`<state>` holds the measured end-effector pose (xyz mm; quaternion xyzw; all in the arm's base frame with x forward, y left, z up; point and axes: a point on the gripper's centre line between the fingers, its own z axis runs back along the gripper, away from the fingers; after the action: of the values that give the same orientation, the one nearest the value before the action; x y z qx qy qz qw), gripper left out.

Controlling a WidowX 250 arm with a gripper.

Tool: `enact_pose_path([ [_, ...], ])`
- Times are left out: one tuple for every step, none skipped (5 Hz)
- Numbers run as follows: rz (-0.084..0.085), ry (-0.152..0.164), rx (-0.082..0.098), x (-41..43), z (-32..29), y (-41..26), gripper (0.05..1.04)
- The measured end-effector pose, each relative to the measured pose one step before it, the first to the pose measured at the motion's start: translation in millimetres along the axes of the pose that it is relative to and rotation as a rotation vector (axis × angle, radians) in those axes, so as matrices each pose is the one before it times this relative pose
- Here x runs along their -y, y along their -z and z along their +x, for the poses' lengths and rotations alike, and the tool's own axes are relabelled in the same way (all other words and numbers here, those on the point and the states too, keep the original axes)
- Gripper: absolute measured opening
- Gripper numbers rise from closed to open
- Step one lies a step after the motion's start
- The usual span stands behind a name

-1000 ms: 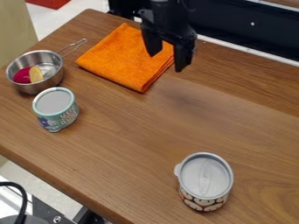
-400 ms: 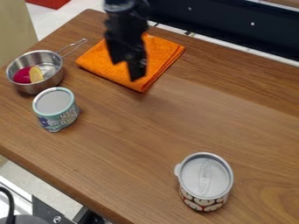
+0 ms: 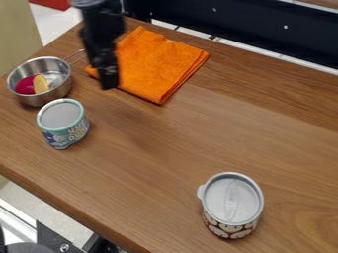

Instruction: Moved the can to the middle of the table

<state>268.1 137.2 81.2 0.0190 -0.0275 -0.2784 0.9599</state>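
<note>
My gripper (image 3: pixel 105 79) hangs at the upper left, over the left edge of the orange cloth and right of the metal pan; I cannot tell how its fingers stand. A teal-rimmed can (image 3: pixel 63 123) with a grey lid stands upright at the left, below the pan and lower left of the gripper. A second can (image 3: pixel 231 205), with a grey lid and a red-and-white mushroom-like pattern, stands at the lower right, far from the gripper. Both cans rest on the wooden table (image 3: pixel 165 163).
A metal pan (image 3: pixel 61 92) at the left holds a dark pink piece and a yellow piece, its handle pointing up and right. A folded orange cloth (image 3: pixel 155 64) lies at the top. A dark panel (image 3: pixel 251 24) runs behind the table's far edge.
The gripper has moved left across the orange cloth, from its right side to its left edge beside the pan. Both cans, the pan and the cloth have stayed in place.
</note>
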Motion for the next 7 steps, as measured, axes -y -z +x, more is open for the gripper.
enact_pose_path([
  [0.0267,0.0490,-0.0046,-11.18,-25.69,-12.11,0.995],
  [-0.0144,0.0874,0.0022,3.29,-25.22,1.13,0.995],
  [0.0189,0.0303,-0.0059,0.35,-18.44,-3.22,0.995],
  [0.0233,0.0161,-0.0313,3.68,-14.05,10.00,0.995],
  [0.0281,0.0034,-0.0091,-1.84,-5.93,4.04,0.995],
  [-0.0008,-0.0125,-0.0413,-0.94,-3.16,3.97,0.995],
  [0.0401,-0.0139,-0.0003,-3.77,-1.19,4.33,0.995],
])
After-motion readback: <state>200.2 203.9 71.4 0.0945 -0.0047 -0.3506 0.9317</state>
